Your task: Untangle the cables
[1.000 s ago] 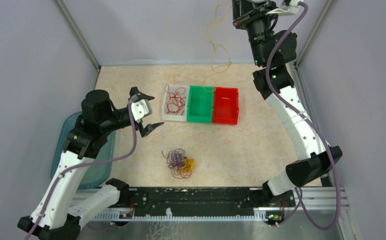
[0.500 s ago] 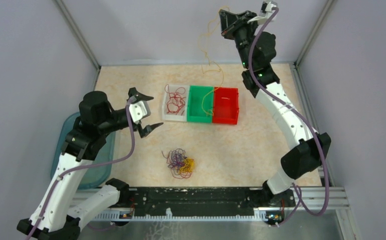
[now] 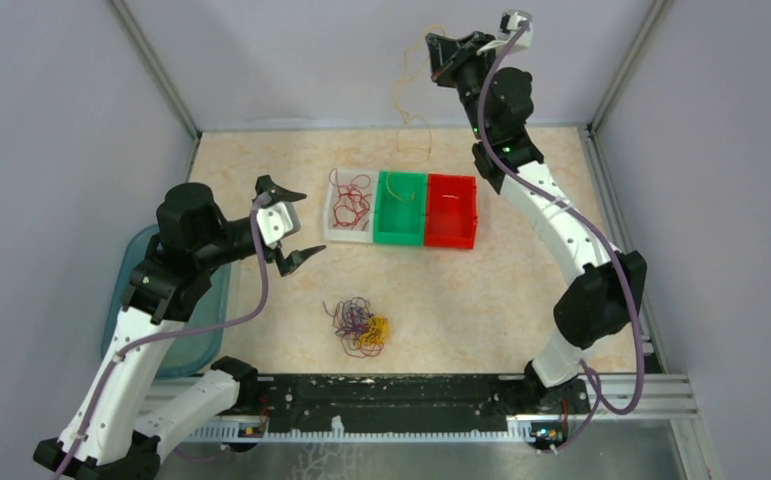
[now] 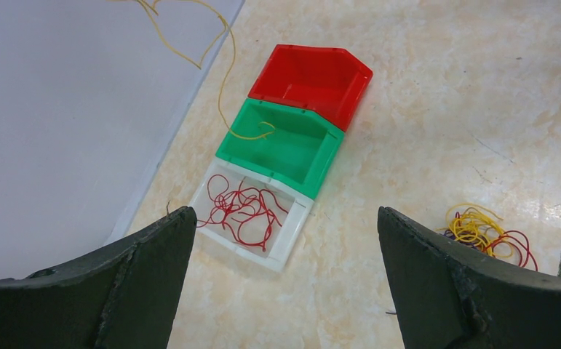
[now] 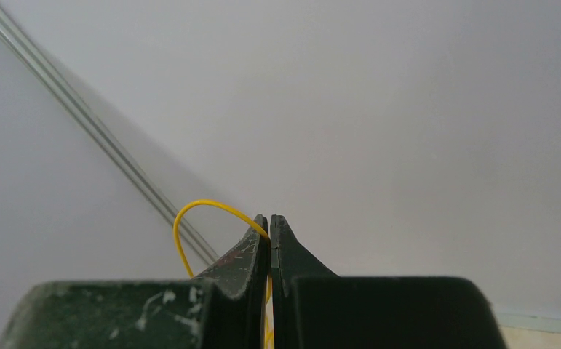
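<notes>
Yellow cable [image 4: 228, 73] crosses green bin's [image 4: 292, 149] far rim.

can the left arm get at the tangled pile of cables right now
Probably yes: the left gripper is open and empty, and the tangled pile lies out in the open close beside it, with nothing in between.

My arms [image 3: 561, 215] are white shells with black joints [image 3: 189, 215], each trailing a mauve hose [image 3: 263, 290]; my dark fingers [image 5: 237, 265] show pale flecks, perhaps chipped paint.
</notes>
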Controlling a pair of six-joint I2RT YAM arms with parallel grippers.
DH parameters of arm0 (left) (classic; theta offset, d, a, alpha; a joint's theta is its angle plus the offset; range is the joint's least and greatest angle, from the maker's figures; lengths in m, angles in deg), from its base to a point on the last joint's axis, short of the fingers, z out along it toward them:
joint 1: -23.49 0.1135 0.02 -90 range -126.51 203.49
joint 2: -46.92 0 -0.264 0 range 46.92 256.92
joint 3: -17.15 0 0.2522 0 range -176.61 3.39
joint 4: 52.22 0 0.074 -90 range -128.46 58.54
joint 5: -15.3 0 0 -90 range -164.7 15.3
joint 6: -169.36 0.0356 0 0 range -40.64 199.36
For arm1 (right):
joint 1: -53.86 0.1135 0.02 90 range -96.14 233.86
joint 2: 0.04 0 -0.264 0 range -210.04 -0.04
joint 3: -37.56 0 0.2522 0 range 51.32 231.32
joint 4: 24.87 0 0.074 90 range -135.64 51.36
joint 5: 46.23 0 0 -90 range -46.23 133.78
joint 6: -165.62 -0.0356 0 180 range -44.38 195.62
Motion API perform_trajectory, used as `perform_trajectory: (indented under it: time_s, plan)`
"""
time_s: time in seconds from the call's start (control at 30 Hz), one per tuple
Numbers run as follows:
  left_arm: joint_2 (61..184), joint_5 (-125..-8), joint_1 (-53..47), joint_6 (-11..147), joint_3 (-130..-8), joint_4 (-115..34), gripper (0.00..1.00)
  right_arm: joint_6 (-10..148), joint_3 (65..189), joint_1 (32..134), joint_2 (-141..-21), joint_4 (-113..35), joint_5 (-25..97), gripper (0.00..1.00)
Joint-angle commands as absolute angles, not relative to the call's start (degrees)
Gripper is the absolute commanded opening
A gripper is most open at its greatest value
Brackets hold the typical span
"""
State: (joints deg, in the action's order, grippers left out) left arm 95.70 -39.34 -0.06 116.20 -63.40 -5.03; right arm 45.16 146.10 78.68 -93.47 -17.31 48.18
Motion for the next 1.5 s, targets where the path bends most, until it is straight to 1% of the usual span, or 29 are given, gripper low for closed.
perform_trajectory:
  time_s: [0.0, 0.27, 0.53, 0.7, 0.93, 1.17, 1.47]
  plan:
    - [94.9, -39.0, -0.4, 115.2, -63.5, -6.6, 1.00, 47.8, 144.8, 80.4, -96.6, -14.5, 47.0, 0.00]
    - [94.7, -39.5, -0.4, 115.6, -63.6, -6.2, 1.00, 49.1, 137.1, 81.0, -96.7, -12.1, 49.4, 0.00]
    - [95.0, -39.1, -0.4, 115.6, -63.5, -6.2, 1.00, 50.6, 126.7, 79.9, -90.7, -7.7, 54.6, 0.00]
    - [95.2, -39.1, -0.4, 115.3, -63.3, -6.3, 1.00, 51.7, 125.5, 79.4, -90.5, -8.3, 53.2, 0.00]
    - [95.3, -40.3, -0.4, 112.7, -62.3, -6.3, 1.00, 52.5, 126.2, 81.0, -94.2, -12.0, 49.9, 0.00]
    - [95.4, -41.1, -0.4, 111.6, -61.4, -7.0, 1.00, 56.9, 123.3, 85.0, -98.1, -12.9, 52.9, 0.00]
    - [95.1, -41.9, -0.4, 112.0, -61.6, -7.3, 1.00, 58.3, 120.4, 86.2, -101.1, -14.7, 58.6, 0.00]
